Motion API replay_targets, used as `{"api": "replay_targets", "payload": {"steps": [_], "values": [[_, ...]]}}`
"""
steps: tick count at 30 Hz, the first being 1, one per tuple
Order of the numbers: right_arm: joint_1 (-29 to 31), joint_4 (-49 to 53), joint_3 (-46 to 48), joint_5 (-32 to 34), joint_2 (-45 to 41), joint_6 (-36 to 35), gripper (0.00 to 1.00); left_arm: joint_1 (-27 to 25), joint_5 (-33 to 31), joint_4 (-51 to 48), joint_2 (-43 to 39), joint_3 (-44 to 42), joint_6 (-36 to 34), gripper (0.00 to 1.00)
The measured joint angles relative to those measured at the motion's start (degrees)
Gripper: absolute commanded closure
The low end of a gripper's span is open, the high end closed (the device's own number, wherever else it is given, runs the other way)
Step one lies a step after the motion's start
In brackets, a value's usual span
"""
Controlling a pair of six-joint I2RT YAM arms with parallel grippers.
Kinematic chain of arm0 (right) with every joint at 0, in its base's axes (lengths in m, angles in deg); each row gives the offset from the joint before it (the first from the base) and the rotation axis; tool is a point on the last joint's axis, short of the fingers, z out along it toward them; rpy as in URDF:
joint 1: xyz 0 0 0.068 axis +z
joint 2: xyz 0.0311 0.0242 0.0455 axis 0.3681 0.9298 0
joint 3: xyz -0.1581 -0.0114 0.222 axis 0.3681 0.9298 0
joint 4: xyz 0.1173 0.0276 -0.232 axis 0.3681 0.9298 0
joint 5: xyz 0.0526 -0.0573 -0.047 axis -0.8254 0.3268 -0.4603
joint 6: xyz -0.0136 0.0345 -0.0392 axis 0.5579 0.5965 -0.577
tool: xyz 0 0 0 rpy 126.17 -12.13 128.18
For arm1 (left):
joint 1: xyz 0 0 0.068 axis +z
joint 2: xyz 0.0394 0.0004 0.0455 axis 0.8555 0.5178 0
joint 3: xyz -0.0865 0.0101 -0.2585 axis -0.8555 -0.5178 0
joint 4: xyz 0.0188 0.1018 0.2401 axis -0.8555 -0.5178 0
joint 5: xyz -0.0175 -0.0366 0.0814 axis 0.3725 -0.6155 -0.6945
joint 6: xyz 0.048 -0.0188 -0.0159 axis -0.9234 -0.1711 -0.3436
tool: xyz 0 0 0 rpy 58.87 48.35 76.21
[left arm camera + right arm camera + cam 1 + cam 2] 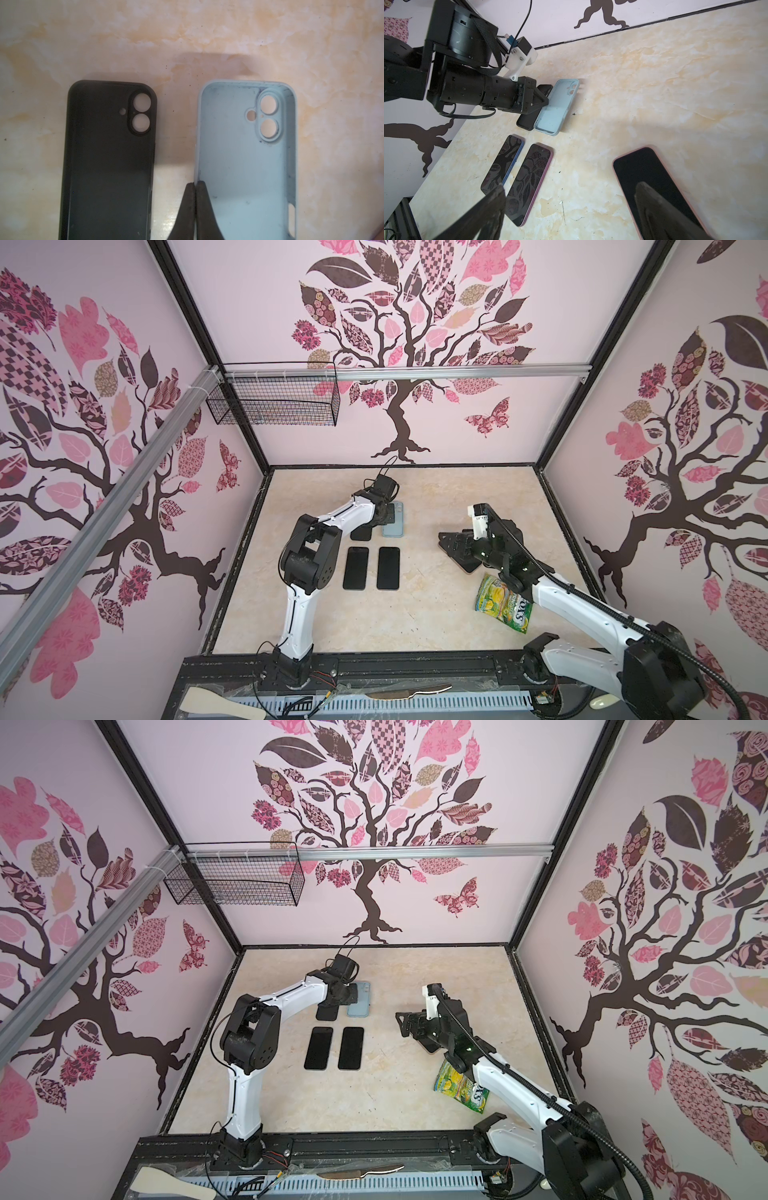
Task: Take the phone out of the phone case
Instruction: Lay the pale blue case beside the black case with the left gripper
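An empty light blue phone case [245, 166] lies open side up beside an empty black case [108, 166]; both show in a top view, the blue case [395, 526] to the right of the black case [360, 534]. My left gripper [195, 183] is shut on the blue case's side wall, as also seen in both top views [386, 515] [352, 994]. My right gripper [571, 186] hangs open high above a black-screened phone [652, 178] with a pink case rim around it. In both top views that gripper [453, 547] [409, 1026] hides most of that phone.
Two bare phones, one blue-edged [503, 164] and one magenta-edged [529, 182], lie screen up side by side mid-table [356, 568] [388, 568]. A green snack bag [503, 605] lies under the right arm. A wire basket [274, 402] hangs on the back rail.
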Motion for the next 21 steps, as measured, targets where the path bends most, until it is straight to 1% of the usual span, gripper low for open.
{"api": "replay_targets", "payload": {"steps": [19, 21], "values": [[0.0, -0.1, 0.0, -0.7, 0.9, 0.0, 0.0, 0.7, -0.8, -2.1, 3.8, 2.8, -0.9, 1.0], [0.0, -0.1, 0.0, -0.7, 1.0, 0.0, 0.0, 0.7, -0.7, -2.3, 3.9, 2.9, -1.0, 0.96]]}}
